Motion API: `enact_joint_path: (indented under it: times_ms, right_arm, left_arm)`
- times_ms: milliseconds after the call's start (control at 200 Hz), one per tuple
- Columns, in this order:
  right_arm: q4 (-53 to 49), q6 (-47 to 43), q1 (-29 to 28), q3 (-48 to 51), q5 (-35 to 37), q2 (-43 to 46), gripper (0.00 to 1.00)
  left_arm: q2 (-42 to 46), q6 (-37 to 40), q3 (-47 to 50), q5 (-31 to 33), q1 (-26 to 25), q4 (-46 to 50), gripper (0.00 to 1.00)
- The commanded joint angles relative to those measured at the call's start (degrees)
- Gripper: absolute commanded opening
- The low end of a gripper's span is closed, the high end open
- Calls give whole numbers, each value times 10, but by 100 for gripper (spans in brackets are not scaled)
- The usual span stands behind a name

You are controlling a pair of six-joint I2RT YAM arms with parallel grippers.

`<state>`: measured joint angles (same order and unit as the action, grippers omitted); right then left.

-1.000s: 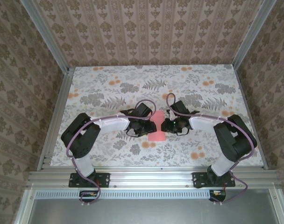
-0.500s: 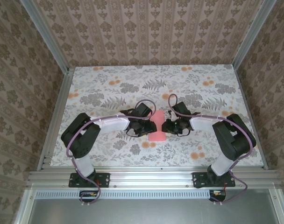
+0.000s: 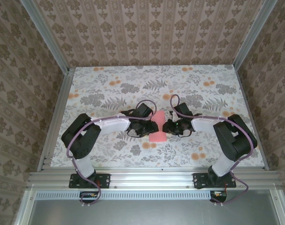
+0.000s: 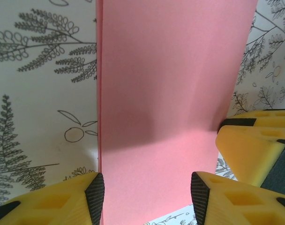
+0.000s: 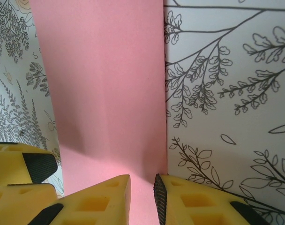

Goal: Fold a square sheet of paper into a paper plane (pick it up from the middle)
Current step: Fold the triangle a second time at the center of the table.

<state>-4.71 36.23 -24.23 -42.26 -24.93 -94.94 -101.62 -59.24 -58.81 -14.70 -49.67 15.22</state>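
Observation:
The square sheet of paper lies flat on the table, folded into a long salmon-pink rectangle; it has no pointed paper plane shape. My left gripper is open, its fingertips spanning the strip's width from its left side. My right gripper comes from the other side with its jaws a narrow gap apart above the strip's long edge, holding nothing. Its yellow fingers show in the left wrist view. Both grippers hide the strip's middle in the top view.
The table has a grey leaf print with orange flowers. Metal rails run along the near edge, and patterned walls close in the back and sides.
The right arm has stayed nearly still. The left gripper and the paper have hardly moved.

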Motion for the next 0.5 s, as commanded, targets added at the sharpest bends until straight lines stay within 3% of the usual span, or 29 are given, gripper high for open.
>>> enact_joint_path:
  times_ms: [0,495]
  right_arm:
    - [-14,4,2,17,20,-12,26]
    - [-14,1,2,19,19,-11,25]
  left_arm:
    - [10,-18,-3,14,-13,36,55]
    - [11,-45,10,16,-35,13,54]
